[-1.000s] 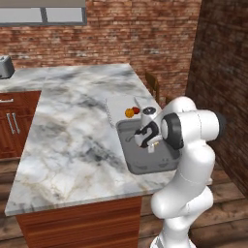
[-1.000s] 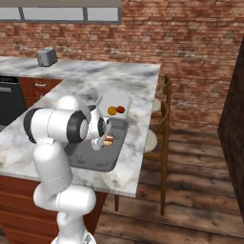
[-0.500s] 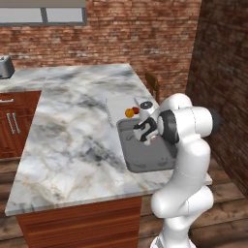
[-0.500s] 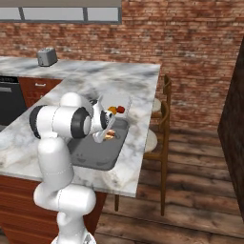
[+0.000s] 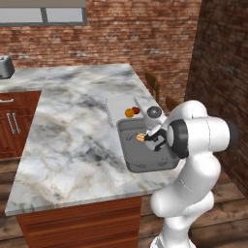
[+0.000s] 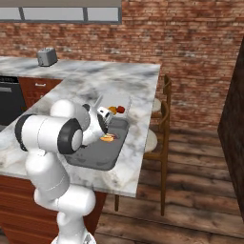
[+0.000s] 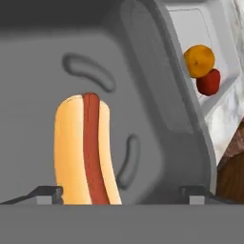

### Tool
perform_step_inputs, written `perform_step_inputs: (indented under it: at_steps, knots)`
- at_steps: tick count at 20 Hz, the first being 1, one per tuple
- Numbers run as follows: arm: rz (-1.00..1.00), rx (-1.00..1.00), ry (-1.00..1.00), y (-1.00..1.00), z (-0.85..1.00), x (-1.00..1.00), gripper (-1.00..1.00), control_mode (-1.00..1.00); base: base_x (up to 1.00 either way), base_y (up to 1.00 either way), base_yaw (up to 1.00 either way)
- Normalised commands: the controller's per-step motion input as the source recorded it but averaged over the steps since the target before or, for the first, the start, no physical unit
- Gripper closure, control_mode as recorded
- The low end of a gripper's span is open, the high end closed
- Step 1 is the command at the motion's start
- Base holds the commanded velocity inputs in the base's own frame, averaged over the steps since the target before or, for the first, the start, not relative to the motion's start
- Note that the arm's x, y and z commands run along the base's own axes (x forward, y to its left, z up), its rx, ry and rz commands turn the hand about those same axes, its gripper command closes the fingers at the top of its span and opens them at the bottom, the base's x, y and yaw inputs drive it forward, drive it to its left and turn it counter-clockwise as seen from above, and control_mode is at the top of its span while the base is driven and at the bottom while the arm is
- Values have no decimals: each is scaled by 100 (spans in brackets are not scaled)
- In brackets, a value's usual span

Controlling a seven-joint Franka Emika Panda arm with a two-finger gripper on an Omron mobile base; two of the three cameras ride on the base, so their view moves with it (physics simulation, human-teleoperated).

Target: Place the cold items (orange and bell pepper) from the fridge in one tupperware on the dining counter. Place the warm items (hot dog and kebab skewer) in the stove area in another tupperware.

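A home kitchen: marble worktop (image 5: pixel 72 140) on wooden cabinets (image 5: pixel 12 121), brick walls, toaster (image 6: pixel 46 56) at ten o'clock, stools (image 6: pixel 159 119) at two o'clock.

Hot dog (image 7: pixel 86 150) flat in grey tupperware (image 7: pixel 157 86)

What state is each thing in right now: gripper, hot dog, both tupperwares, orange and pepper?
Gripper: open, fingertips apart on either side of the hot dog.
Hot dog: lying in the grey tupperware, no finger touching it.
Grey tupperware: lidless, holds the hot dog.
White tupperware: lidless, holds orange and pepper.
Orange: resting against the pepper.
Pepper: in the white tupperware.
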Motion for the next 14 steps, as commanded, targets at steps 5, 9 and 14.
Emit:
perform_step_inputs:
  at_steps: [5,9,14]
  knots:
    - [-3,20,-4,-20,100,-33,-100,-100,0,0,0]
    - [0,9,3,-21,100,-97,-100,-100,0,0,0]
    - [0,5,1,-26,100,-87,-100,-100,0,0,0]
